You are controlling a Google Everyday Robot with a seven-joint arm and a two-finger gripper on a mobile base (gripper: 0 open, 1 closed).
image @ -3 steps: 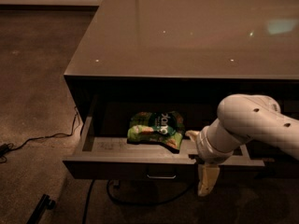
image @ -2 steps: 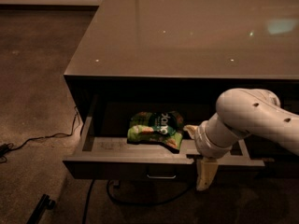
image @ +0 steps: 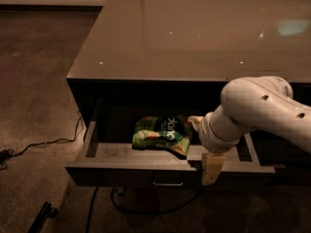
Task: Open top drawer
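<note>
The top drawer (image: 121, 171) is pulled out from under the glossy counter top. Its dark flat front faces me, with a small metal loop handle (image: 167, 182) at centre. Its grey floor (image: 114, 150) shows, and a green snack bag (image: 163, 134) lies inside. My gripper (image: 210, 168) hangs over the drawer's front edge, right of the handle, one pale finger reaching down the front. The white arm (image: 257, 108) covers the drawer's right part.
The counter top (image: 194, 28) stretches back above the drawer. Black cables (image: 48, 142) run on the carpet at the left and under the drawer. A dark bar (image: 41, 215) lies on the floor at the bottom left.
The gripper and arm have risen slightly and shifted a little left. The drawer and bag look the same.
</note>
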